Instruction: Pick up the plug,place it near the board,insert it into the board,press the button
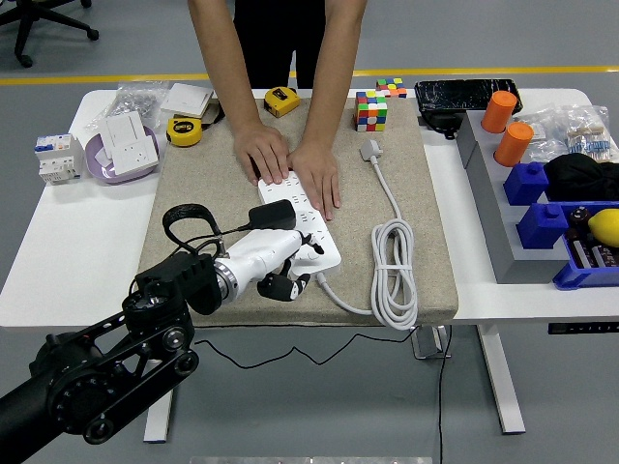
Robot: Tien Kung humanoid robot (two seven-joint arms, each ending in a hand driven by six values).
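White desk (68, 280) across the middle of the frame, with a tan mat (193, 184) over its centre. On the mat, a white power strip (300, 227), long axis running from upper left to lower right, pinned at its upper end by a person's two hands (290, 159). To the right, a coiled white cable (395, 275) leading up to its own plug (371, 150), lying flat near the mat's lower right, well apart from the robot. Left hand (280, 261) at lower centre, over the strip's lower left corner, fingers curled loosely and apparently holding nothing, though hard to tell from this angle. Plug, a black adapter, just above that hand, on the strip. Open mat between strip and cable. Right arm out of view.
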